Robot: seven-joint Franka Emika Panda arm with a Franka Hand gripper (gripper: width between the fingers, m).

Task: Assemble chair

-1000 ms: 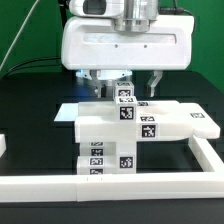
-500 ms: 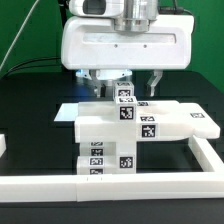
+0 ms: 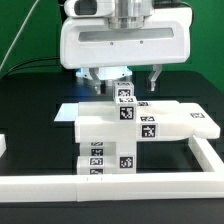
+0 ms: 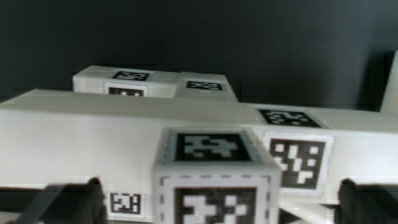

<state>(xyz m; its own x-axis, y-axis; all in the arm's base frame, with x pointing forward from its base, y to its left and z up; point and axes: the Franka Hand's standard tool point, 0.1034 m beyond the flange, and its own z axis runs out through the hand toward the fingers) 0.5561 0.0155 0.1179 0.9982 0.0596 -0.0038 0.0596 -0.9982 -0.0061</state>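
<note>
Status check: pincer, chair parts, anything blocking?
Pincer open, empty, just above the tagged block. Chair parts stacked against the rail, part-built. Nothing in the way.

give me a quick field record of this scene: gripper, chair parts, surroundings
gripper: open, right above the chair parts, holding nothing
fingers: dark, one on each side of the top block, apart from it
top block: small tagged white block standing on the stack
chair parts: white tagged blocks and slabs joined in a stack at the table's middle
border rail: white, along the front and the exterior view's right
table: black
</note>
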